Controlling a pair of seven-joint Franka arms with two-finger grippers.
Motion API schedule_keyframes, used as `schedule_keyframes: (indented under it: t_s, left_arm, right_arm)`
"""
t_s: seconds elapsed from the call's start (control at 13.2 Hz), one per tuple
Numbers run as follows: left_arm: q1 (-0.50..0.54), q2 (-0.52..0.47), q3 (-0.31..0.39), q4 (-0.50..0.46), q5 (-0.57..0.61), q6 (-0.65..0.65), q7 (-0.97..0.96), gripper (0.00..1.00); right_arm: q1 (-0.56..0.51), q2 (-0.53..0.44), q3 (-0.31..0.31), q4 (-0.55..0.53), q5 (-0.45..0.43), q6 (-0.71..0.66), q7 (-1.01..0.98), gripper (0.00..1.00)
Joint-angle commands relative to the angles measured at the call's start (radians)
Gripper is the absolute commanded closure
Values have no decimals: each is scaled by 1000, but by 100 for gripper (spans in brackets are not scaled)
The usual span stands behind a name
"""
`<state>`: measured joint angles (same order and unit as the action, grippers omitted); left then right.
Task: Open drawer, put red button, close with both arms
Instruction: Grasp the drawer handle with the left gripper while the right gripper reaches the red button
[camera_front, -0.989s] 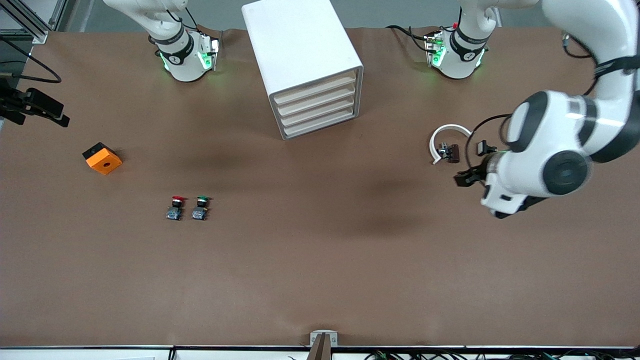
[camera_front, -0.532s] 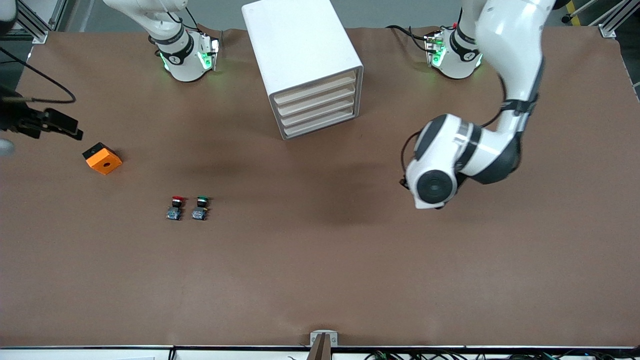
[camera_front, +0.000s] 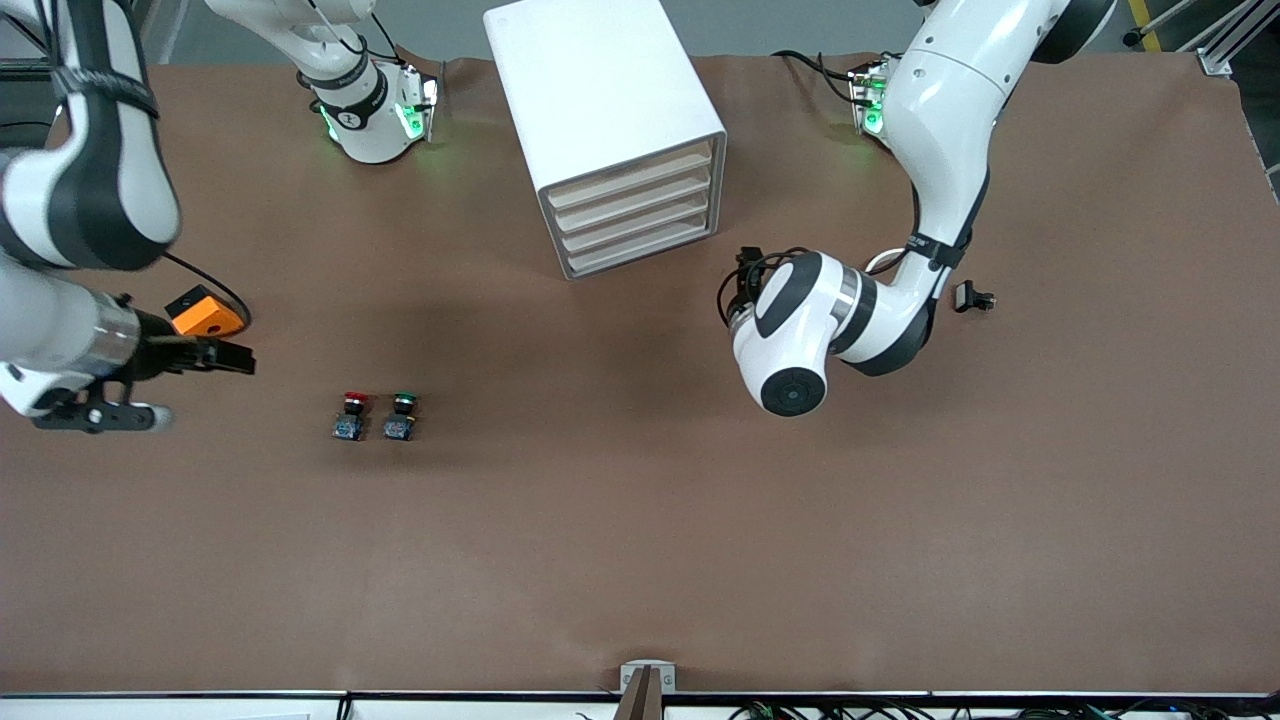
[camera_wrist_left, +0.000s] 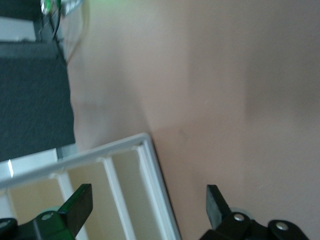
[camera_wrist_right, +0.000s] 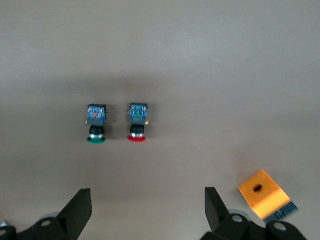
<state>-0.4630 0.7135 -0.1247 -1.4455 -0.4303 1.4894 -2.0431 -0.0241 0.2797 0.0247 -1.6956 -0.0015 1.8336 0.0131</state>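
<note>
Front view hides both grippers' spread jaws—wrist views show left gripper (camera_wrist_left: 149, 205) over drawer unit (camera_wrist_left: 120, 195), right gripper (camera_wrist_right: 148, 207) near orange block.

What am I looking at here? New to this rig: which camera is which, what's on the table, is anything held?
Two white robot arms work at a brown table. The wide picture looks down from across the table; the other two come from cameras on each wrist.

The left gripper, open and empty, is by the white drawer cabinet, whose drawers are all shut. The right gripper, also open and empty, is near an orange block.

The red button lies beside a green button. A small black part lies toward the left arm's end.
</note>
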Motion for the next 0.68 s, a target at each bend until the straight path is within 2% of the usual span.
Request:
schedule_keyframes:
  t_s: [0.0, 0.15, 0.53, 0.61]
  left_arm:
    - [-13, 17, 10, 25, -114, -20, -49, 0]
    - [-13, 38, 10, 25, -210, -20, -106, 0]
    - [-52, 81, 10, 25, -287, -23, -310, 0]
    - [-54, 80, 8, 25, -306, -24, -310, 4]
  right_arm:
    - [39, 27, 0, -81, -20, 119, 53, 0]
    - [41, 91, 0, -90, -20, 177, 67, 0]
    - [36, 212, 0, -110, -17, 329, 67, 0]
    - [36, 235, 0, -120, -6, 379, 73, 0]
